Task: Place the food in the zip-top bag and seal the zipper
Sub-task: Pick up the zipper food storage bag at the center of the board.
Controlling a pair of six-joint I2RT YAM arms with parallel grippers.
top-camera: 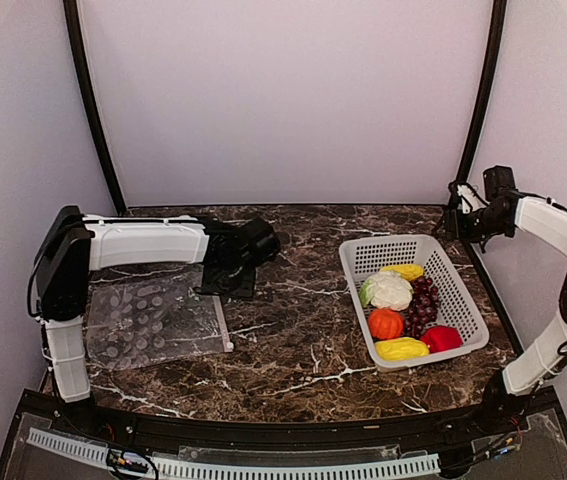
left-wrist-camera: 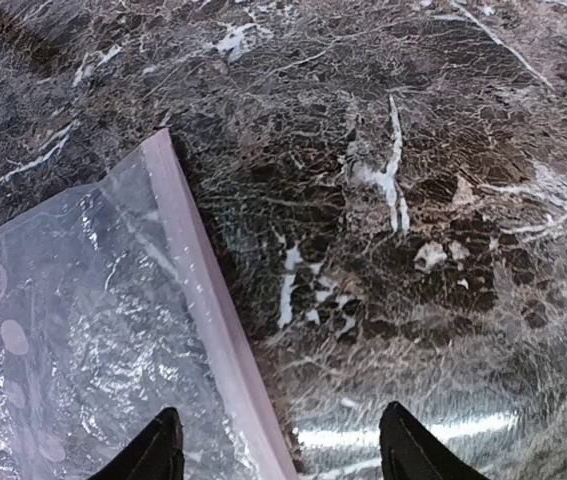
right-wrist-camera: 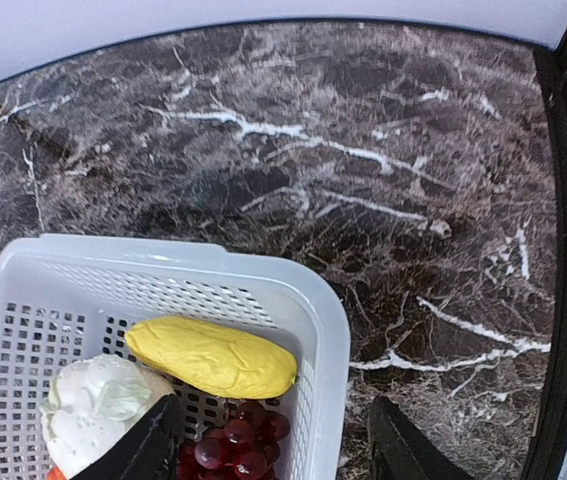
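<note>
Six toy foods (top-camera: 403, 310) lay heaped in a white perforated basket (top-camera: 393, 245) at about three o'clock on the marble worktop (top-camera: 303, 330) in the top view: cauliflower (top-camera: 390, 290), pumpkin (top-camera: 385, 323), red pepper (top-camera: 443, 338), two yellow pieces (top-camera: 401, 348) and a grape bunch (top-camera: 423, 300). The zip-top bag (top-camera: 153, 320) lay flat and empty at nine o'clock, well apart from the basket, with its zipper (top-camera: 223, 325) along the edge facing three o'clock. The left pincer (top-camera: 228, 280) hung near the bag's one o'clock corner, and the right pincer (top-camera: 453, 225) hovered beyond the basket's one o'clock corner. From the left wrist, the left pincer's fingertips (left-wrist-camera: 163, 445) were spread wide and held nothing; the bag filled the seven o'clock part of that view, its pinkish zipper slanting down between the tips over bare worktop. Whether the mouth was open could not be told. The film looked thin, limp and slick, likely to slide or crumple if pushed, so the stiffer zipper strip seemed the best place to take hold. From the right wrist, the right pincer was likewise wide apart and empty, poised over the basket's far corner, with one of the yellow pieces, the cauliflower and the grape bunch below at six to eight o'clock. The foods looked light and rounded, best pinched across their narrow width. The basket's walls and the crowding of pieces stood in the way, so a lift from straight above seemed called for.
</note>
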